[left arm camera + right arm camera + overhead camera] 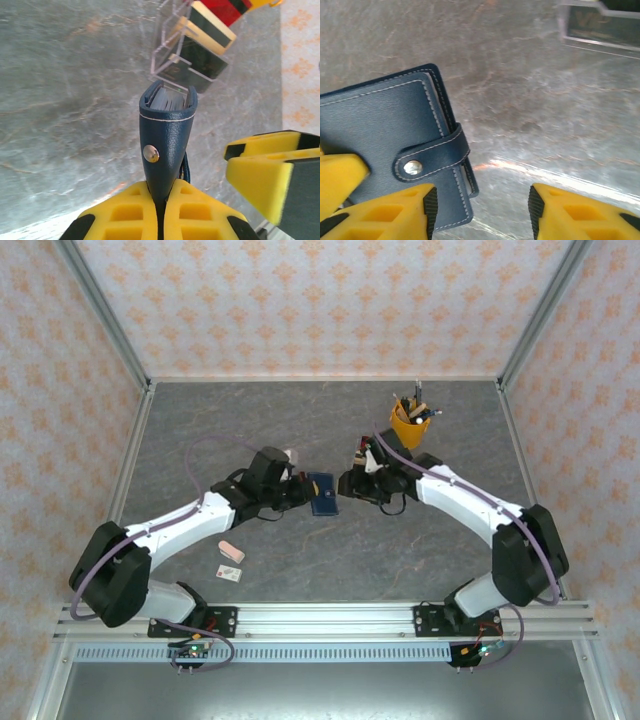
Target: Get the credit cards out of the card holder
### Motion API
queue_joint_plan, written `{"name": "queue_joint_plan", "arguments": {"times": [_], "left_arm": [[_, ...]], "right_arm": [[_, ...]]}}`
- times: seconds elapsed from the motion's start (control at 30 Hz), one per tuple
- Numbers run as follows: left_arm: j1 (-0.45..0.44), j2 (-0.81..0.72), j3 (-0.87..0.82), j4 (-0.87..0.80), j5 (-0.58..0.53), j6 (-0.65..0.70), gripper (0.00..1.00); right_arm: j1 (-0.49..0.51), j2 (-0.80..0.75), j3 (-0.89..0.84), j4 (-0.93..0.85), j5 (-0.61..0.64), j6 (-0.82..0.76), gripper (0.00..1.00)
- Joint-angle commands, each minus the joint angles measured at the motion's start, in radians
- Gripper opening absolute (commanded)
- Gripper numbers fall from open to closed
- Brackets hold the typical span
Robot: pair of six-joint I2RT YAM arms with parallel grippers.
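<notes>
A: Where's the card holder [167, 130]?

B: Navy folding wallet, stood on edge, its near end clamped betw. the yellow fingers of the left gripper [161, 192], jaws pressed tight on it. The far end points fwd at a clear tray [170, 55] just ahead.

A: Right gripper [481, 205]?

B: Jaws approx. half apart, holding nothing. The wallet lies ahead of and beside one finger, not betw. them.

A: Fastened?

B: Yes, snap strap [432, 152] is closed. No credit cards visible inside, only grey pocket edges.

A: Handling?

B: Prob. light, soft, bendy, a bit slick. The cards are likely thin, stiff and smooth. Pinch the strap tab to pop it, then take each card by an exposed edge.
</notes>
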Motion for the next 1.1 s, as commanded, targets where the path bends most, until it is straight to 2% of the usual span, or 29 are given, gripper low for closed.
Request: {"name": "queue_joint_plan", "arguments": {"times": [0.0,0.2,0.47,0.9,1.07], "left_arm": [[0.026,-0.019,0.033,-0.069,0.028,0.071,0.00],[0.039,-0.004,0.060,-0.080,0.031,0.091,0.00],[0.041,0.003,0.056,-0.053,0.028,0.074,0.00],[0.041,0.010,0.053,-0.030,-0.013,0.053,0.00],[0.041,0.010,0.053,-0.032,-0.022,0.052,0.00]], "right_arm": [[0.031,0.052,0.081,0.099,-0.039,0.041,0.50],[0.071,0.143,0.155,0.092,-0.057,0.039,0.45],[0.080,0.199,0.169,0.060,-0.062,0.024,0.37],[0.098,0.203,0.157,0.030,-0.062,0.003,0.37],[0.098,0.212,0.157,0.004,-0.039,-0.003,0.34]]}}
